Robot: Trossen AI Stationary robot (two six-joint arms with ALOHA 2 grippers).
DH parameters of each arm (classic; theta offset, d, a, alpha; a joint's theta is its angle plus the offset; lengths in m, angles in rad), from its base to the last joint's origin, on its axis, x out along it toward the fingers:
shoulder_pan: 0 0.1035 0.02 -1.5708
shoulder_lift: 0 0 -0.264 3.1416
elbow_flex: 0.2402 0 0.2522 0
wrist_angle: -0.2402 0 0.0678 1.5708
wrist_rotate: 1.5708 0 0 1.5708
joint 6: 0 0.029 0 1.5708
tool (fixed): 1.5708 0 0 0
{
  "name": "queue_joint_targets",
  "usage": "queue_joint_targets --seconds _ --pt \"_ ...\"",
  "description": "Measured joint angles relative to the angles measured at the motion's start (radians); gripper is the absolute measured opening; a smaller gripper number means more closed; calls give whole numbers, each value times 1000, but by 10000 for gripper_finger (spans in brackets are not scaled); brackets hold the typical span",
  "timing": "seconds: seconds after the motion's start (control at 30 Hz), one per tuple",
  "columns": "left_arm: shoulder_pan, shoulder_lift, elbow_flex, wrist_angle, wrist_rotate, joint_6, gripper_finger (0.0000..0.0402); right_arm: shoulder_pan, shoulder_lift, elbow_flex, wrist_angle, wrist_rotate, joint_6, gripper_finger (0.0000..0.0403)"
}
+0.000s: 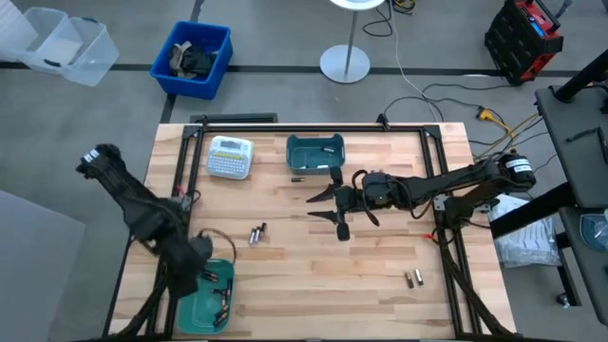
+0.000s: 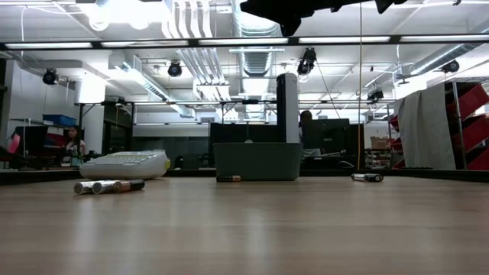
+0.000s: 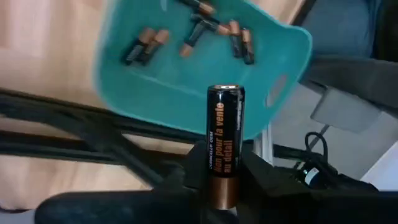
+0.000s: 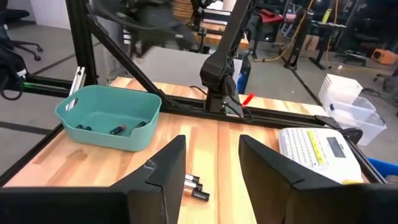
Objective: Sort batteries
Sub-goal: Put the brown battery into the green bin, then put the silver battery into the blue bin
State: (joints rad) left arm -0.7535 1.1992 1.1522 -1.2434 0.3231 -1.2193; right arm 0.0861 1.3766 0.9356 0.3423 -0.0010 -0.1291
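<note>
Over the near-left corner of the table (image 1: 313, 285), the left gripper (image 3: 224, 180) pinches one battery (image 3: 225, 143) upright, hanging above the near teal bin (image 1: 195, 309) where several like it already lie. To do this well, I judge it should centre over the bin floor, clear of the rim, come lower, then let go, so the cell does not bounce out. That battery is black above a copper band, with a silvery cap. Farther in, a loose trio (image 1: 256, 233) lies mid-table, a pair (image 1: 412, 278) near the right edge. Beyond, the right gripper (image 1: 331, 206) hovers spread, holding nothing, before the far bin (image 1: 315, 155) and the white label-maker (image 1: 230, 157).
</note>
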Motion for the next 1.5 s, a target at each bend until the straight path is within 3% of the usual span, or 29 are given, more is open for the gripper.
queue_joint_targets --seconds 0.13,0.37,0.53,0.63,0.8,0.9,0.97,1.07,1.13,1.23,1.5 --pt "-58 102 -1 42 -20 -89 27 0 0 0 -1 0 -15 130" --pt "-71 296 28 49 -25 -121 69 0 -8 25 -5 0 -65 126" --pt "-73 414 120 45 2 -124 87 0 -8 77 -84 0 -103 137" --pt "-78 471 208 36 -33 -125 92 0 -8 110 -140 0 -119 144" --pt "-85 536 379 -49 -280 -83 92 0 -8 149 -209 0 -165 150" --pt "-85 560 482 -124 -518 -7 93 -7 -8 157 -218 0 -185 148" --pt "-105 565 531 -172 -773 73 93 -18 -8 163 -217 1 -199 143" --pt "-157 550 540 -213 -1237 128 93 -38 -9 174 -215 1 -213 137" --pt "-187 530 519 -216 -1414 138 93 -53 -9 176 -215 1 -213 133" --pt "-215 530 497 -212 -1486 92 93 -76 -9 181 -221 1 -225 128" --pt "-227 578 446 -91 -1387 -41 94 -175 -9 186 -298 0 -230 130"
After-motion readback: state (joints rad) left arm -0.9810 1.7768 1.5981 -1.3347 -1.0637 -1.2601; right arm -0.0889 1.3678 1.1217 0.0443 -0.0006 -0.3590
